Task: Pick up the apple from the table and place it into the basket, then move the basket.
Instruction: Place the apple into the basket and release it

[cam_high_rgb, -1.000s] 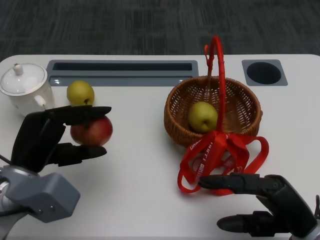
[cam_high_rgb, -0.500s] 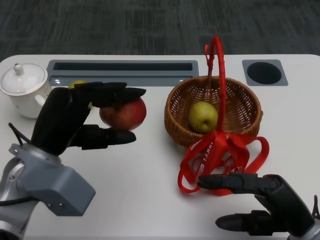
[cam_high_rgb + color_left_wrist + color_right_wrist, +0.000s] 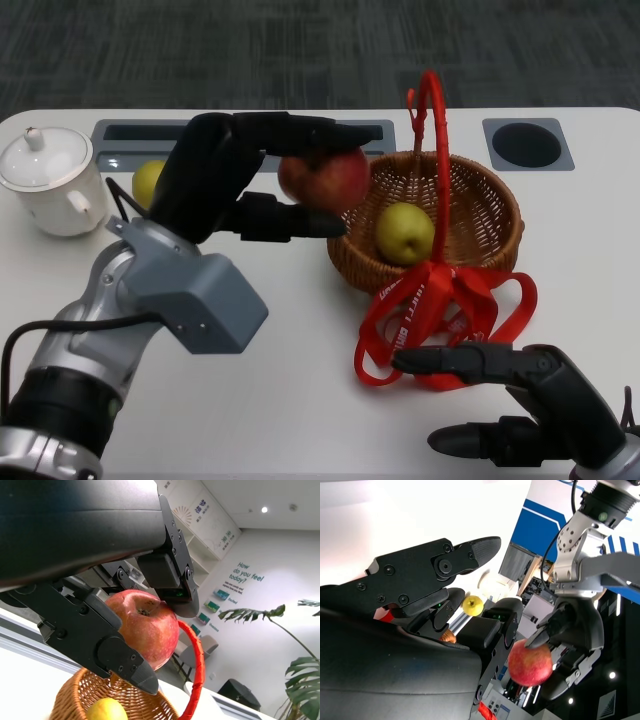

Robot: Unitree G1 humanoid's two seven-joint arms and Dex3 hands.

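Observation:
My left hand (image 3: pixel 235 180) holds the red apple (image 3: pixel 325 178) in the air at the left rim of the wicker basket (image 3: pixel 490 215). Its fingers pinch the apple (image 3: pixel 145 625) from above and below in the left wrist view. The basket has an upright red handle (image 3: pixel 437 140) with a red ribbon (image 3: pixel 440 305) tied at the front, and a green pear (image 3: pixel 404 232) lies inside. My right hand (image 3: pixel 520 400) hovers low over the table in front of the ribbon, fingers apart, holding nothing. The right wrist view shows the left hand gripping the apple (image 3: pixel 530 663).
A white teapot (image 3: pixel 45 180) stands at the far left. A second green pear (image 3: pixel 145 182) lies behind my left arm. A grey slot tray (image 3: pixel 150 135) runs along the back edge, and a round recess (image 3: pixel 527 144) sits at the back right.
My left hand has carried the apple up and to the right, from the table's left side to the basket's left rim. The right hand has stayed put.

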